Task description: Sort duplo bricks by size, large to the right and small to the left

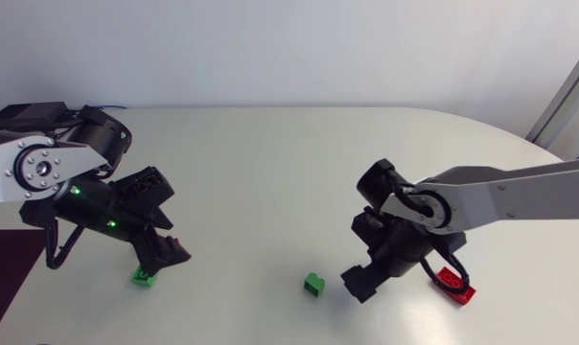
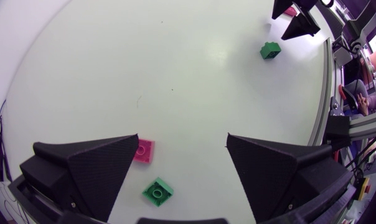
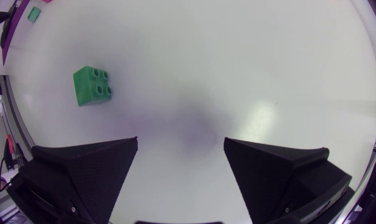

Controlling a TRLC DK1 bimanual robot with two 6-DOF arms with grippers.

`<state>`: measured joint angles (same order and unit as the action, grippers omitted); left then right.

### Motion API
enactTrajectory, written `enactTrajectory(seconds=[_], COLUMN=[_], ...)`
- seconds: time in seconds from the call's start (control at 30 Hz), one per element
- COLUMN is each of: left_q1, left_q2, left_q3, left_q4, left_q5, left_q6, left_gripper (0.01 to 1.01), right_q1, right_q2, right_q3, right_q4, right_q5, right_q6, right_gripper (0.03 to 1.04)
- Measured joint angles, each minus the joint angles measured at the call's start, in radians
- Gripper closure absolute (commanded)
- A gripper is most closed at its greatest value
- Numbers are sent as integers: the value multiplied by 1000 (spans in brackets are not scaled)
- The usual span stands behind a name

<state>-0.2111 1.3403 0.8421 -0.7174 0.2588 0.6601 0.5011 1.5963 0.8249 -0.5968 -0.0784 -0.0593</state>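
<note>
White table [image 1: 270, 182] w/ green brick [image 1: 314, 284]

Duplo bricks [image 1: 314, 284] on white table [image 1: 270, 172]

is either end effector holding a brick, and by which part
Nothing is held. The left end effector and the right end effector are both open, and neither grips a brick.
</note>
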Motion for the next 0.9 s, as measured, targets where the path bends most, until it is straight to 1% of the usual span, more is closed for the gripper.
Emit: enactTrajectory(seconds=[0.2, 0.43, 0.6, 0.7, 0.8, 0.9], left_q1=[12, 35, 39, 39, 39, 39], left_q2=[0, 0, 0, 0, 0, 0], left_q3=[0, -15, -16, -16, -16, -16], left_q4=[1, 11, 11, 11, 11, 11], left_q5=[0, 0, 0, 0, 0, 0], left_q6=[0, 1, 1, 1, 1, 1], left_gripper=[48, 48, 48, 48, 48, 48], right_q1=[29, 58, 141, 174, 172, 145], right_q2=[74, 124, 155, 155, 153, 153], right_q3=[74, 111, 185, 249, 275, 255], right_q4=[5, 5, -7, -37, -48, -52], right_q5=[1, 1, -4, -35, -52, -52], right_q6=[10, 22, 60, 72, 75, 75], right_gripper=[64, 64, 64, 64, 64, 64])
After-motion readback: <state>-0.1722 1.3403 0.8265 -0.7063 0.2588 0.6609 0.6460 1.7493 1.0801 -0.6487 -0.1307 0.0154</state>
